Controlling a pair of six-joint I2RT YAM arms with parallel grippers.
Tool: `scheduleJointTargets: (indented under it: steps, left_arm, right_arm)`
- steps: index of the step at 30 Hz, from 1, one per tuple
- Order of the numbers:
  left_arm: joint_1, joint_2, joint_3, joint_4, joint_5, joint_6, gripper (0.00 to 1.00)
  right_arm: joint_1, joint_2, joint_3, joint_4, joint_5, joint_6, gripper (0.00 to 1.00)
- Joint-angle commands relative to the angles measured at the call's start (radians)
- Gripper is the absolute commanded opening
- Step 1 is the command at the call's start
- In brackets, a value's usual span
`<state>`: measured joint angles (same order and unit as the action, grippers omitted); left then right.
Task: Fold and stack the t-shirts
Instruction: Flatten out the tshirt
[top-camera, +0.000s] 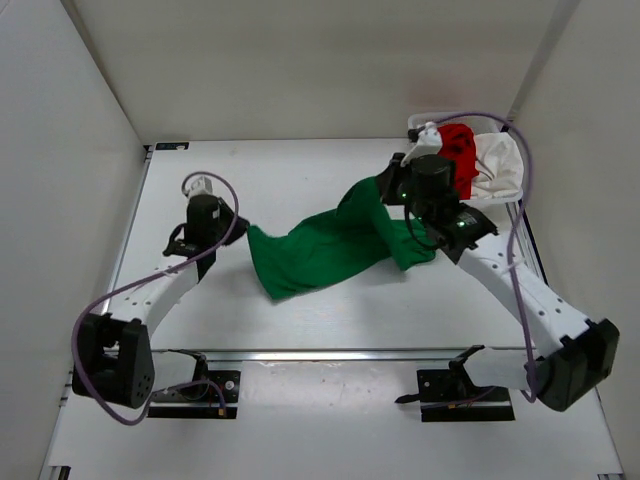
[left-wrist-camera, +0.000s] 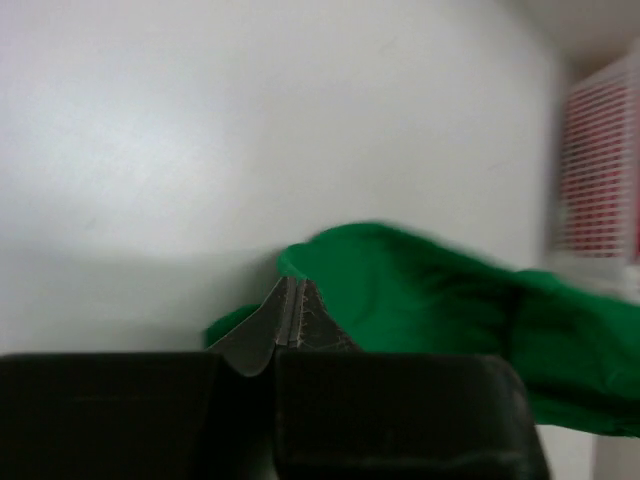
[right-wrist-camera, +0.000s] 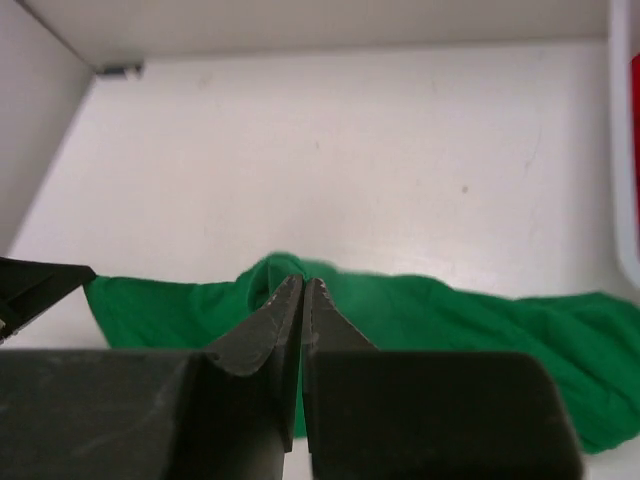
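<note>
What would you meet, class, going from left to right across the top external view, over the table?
left pincer → green soft cloth t-shirt → red soft cloth t-shirt → white soft cloth t-shirt

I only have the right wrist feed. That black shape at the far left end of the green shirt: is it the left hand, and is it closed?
Observer: Yes, that's the left hand. Its own camera shows the fingers shut, with green t-shirt cloth on both sides of the tips.
Operator: Where are the other shirts?
Observer: In the top view, the red t-shirt and white t-shirt sit bunched in the mesh basket at the far right corner.
Operator: How does the green one lie?
Observer: As a crumpled band running diagonally across the table to your right hand.
</note>
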<state>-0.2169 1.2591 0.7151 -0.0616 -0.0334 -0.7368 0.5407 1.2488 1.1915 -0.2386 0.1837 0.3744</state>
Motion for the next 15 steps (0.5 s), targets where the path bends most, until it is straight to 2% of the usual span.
scheduleJointTargets:
  steps: [1,4,7,9,11,13,14,15]
  left_arm:
    - [0.024,-0.11,0.188,-0.062,0.069,0.054,0.0]
    - [0.051,-0.153,0.357,-0.124,0.098,0.083,0.0]
    - [0.149,-0.217,0.412,-0.132,0.135,0.076,0.0]
    - [0.271,-0.245,0.454,-0.148,0.185,0.063,0.0]
    - [0.309,-0.257,0.501,-0.188,0.19,0.076,0.0]
    - [0.301,-0.257,0.553,-0.221,0.139,0.097,0.0]
    - [0.3,-0.254,0.557,-0.219,0.136,0.106,0.0]
    - [0.297,-0.245,0.551,-0.212,0.135,0.111,0.0]
  right_arm:
    - [-0.047,-0.11,0.143,-0.056,0.048,-0.008,0.0]
    - [-0.064,-0.152,0.271,-0.148,0.104,-0.07,0.0]
    - [-0.035,-0.149,0.443,-0.255,0.161,-0.129,0.0]
    - [0.017,-0.109,0.563,-0.335,0.218,-0.192,0.0]
    - [0.041,-0.075,0.673,-0.364,0.255,-0.233,0.0]
    - [-0.035,-0.011,0.75,-0.358,0.199,-0.265,0.0]
    - [-0.082,0.01,0.764,-0.361,0.093,-0.255,0.0]
    - [-0.193,0.062,0.787,-0.39,-0.059,-0.23,0.0]
